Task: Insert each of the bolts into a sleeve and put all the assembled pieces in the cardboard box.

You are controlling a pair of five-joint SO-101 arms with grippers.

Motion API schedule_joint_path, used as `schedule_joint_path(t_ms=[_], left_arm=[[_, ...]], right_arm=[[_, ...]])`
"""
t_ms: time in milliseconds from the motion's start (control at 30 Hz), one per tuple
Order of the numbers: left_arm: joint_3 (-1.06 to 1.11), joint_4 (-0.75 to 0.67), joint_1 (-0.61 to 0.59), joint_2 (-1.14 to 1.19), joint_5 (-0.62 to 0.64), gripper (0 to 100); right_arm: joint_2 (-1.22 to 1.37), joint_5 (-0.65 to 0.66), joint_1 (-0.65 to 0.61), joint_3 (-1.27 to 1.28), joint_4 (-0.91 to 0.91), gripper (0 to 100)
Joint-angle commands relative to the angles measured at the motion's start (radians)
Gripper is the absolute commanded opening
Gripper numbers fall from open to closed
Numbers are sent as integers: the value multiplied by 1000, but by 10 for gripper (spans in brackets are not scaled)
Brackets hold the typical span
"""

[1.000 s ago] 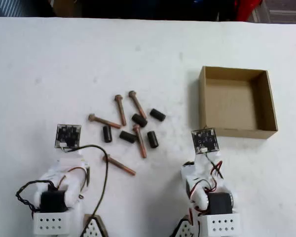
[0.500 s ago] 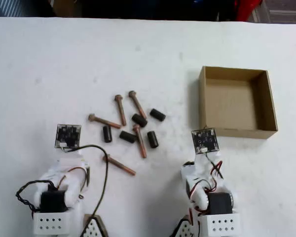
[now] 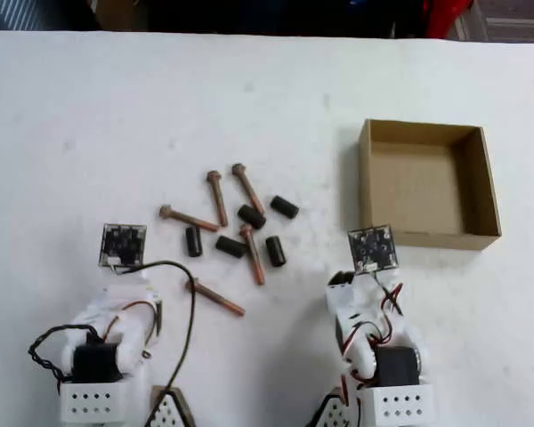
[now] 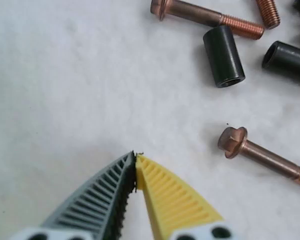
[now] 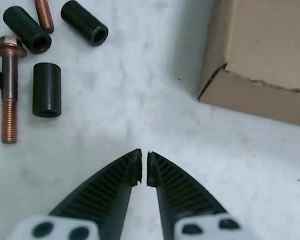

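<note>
We see the left gripper [image 4: 135, 159] and right gripper [image 5: 144, 167], fingers pressed together, above white tabletop [image 3: 89, 107]; the cardboard box [image 5: 250, 95] corner lies near the right.

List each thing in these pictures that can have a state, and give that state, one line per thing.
bolts: all five lying flat and loose on the table, none assembled
sleeves: all five lying on their sides, empty
cardboard box: upright, open at the top, empty
left gripper: shut, holding nothing
right gripper: shut but for a thin gap, holding nothing
</note>
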Motion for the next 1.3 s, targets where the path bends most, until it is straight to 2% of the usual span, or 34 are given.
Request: schedule_joint_path(t_ms=[0,133,367,533,667,733,833,967,1100,1267], left_arm=[[-3,5,1,-7,8,24],[-3,5,1,-7,8,24],[-3,3,1,-7,8,24],[-3,-2,-1,-7,2,24],[-3,-86,-4,-8,0,24],[-3,-124,-5,-8,-51,24],[-2,-153,-7,-8,-239,24],[-2,-199,-5,-8,-387,24],[-2,-206,-5,-8,-382,24],[-2,-180,-5,-8,-370,24]], right_arm=[[-7,193,-5,9,-28,18],[-8,368,-1,9,-30,18],[-8,379,1,-48,-38,18],[-7,394,59,-245,79,18],[-5,508,90,-376,153,18],[-5,529,111,-416,162,18],[12,531,142,-465,179,19],[157,523,153,-557,188,19],[420,416,145,-720,183,19],[791,394,125,-901,183,19]])
